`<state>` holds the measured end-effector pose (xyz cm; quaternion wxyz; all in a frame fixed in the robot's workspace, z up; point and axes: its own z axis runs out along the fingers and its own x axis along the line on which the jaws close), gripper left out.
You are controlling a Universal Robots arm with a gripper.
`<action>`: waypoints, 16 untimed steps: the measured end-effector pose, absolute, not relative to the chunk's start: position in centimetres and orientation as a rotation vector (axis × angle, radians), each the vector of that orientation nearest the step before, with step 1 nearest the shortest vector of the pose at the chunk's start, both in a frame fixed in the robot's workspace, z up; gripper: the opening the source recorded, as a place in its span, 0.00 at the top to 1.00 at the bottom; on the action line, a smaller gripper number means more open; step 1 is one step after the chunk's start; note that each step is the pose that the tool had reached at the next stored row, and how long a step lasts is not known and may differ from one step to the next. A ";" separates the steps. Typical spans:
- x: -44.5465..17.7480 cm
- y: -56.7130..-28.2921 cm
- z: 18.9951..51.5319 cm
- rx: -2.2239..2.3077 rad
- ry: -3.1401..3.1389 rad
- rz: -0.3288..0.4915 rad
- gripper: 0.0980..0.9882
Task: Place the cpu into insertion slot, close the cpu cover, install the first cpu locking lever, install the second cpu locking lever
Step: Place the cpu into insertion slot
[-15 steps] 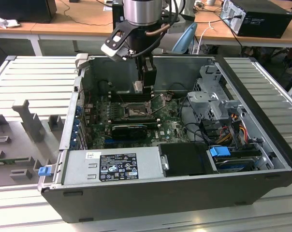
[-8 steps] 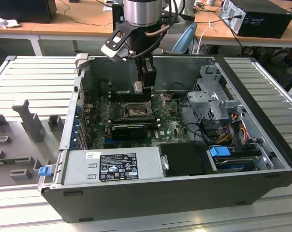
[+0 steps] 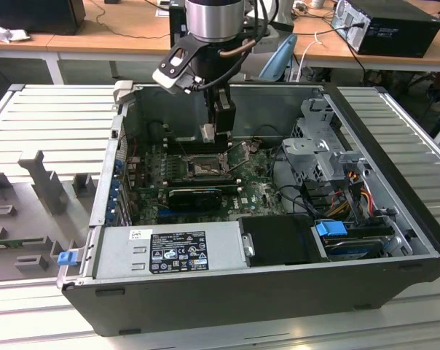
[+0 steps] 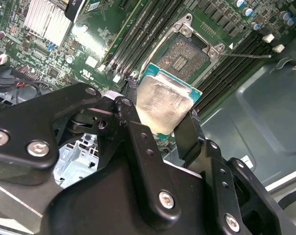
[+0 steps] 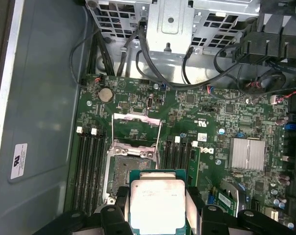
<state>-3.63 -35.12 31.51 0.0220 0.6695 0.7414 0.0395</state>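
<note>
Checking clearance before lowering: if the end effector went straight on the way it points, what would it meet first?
Held by the end effector, the cpu would probably meet the open insertion slot first; exact alignment is unclear.

**CPU hanging over the socket, case wide open**

The gripper (image 3: 213,135) is down inside the open tower case (image 3: 227,299), pinching the cpu (image 3: 207,133) at its fingertips. The insertion slot (image 3: 204,169) sits on the green circuit board (image 3: 260,191) just below the fingers, with a gap to the chip. The silver power supply (image 3: 173,251) is well beyond that, and the drive cage (image 3: 315,149) is off to the exterior view's right of the fingers.
</note>
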 end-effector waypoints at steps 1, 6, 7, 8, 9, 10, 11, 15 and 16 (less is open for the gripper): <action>-3.6 -35.1 31.5 2.074 2.297 0.123 0.50; -3.6 -35.1 31.2 2.074 2.297 0.122 0.50; -3.6 -35.1 31.1 2.074 2.297 0.122 0.50; -3.6 -35.1 31.1 2.074 2.297 0.122 0.50; -3.6 -35.1 31.1 2.074 2.297 0.122 0.50; -3.6 -35.1 31.0 2.074 2.297 0.123 0.50; -3.6 -35.1 30.9 2.074 2.297 0.122 0.50; -3.6 -35.1 30.8 2.074 2.297 0.122 0.50; -3.6 -35.1 30.7 2.074 2.297 0.122 0.50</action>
